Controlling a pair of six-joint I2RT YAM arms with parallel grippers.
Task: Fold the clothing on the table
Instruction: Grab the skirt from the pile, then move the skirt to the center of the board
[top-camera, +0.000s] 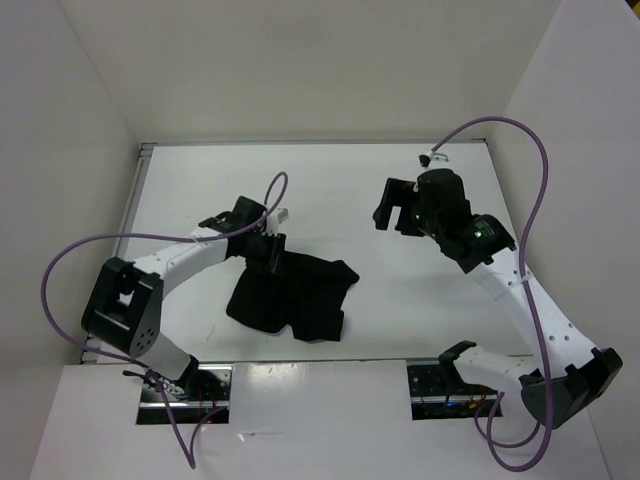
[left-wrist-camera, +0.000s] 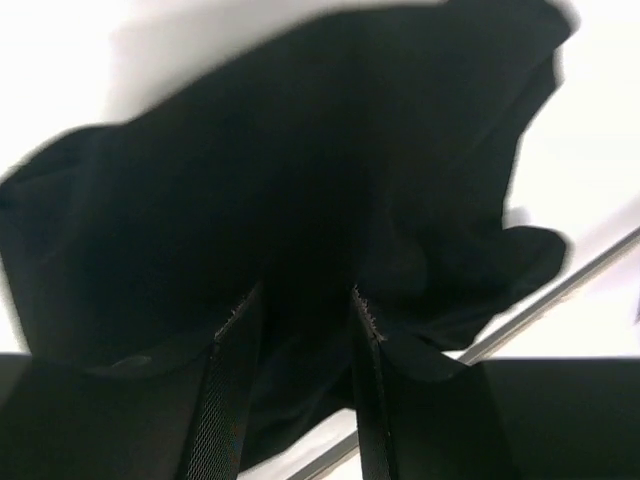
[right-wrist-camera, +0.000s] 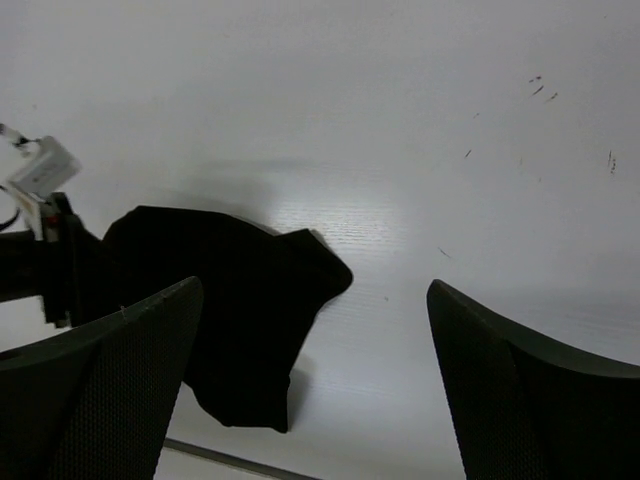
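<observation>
**Booth:** Overhead first. What have you got?

**Me:** White walls (top-camera: 300, 70) around a white table (top-camera: 430, 300). The clothing (top-camera: 300, 295) lies crumpled left of centre, a black heap with one flap pointing right. My left gripper (top-camera: 268, 250) is right at its upper left edge. My right gripper (top-camera: 395, 212) hangs well apart from it, over bare table further back and to the right. Purple cables (top-camera: 60, 262) loop off both arms.

**Booth:** Left wrist?

**Me:** Blurry, and nearly all black cloth (left-wrist-camera: 300, 150) with bright table (left-wrist-camera: 600, 150) behind. My two left fingers (left-wrist-camera: 232, 385) stand parted, the fabric filling the gap between them. It's black on black, so I can't tell whether it touches the pads. A thin metal strip (left-wrist-camera: 560, 290) runs across at the right.

**Booth:** Right wrist?

**Me:** My right fingers (right-wrist-camera: 110, 385) are spread wide with nothing between them, just scuffed table (right-wrist-camera: 420, 120). The garment (right-wrist-camera: 245, 310) sits at lower left, beside my other arm's wrist (right-wrist-camera: 40, 262).
</observation>
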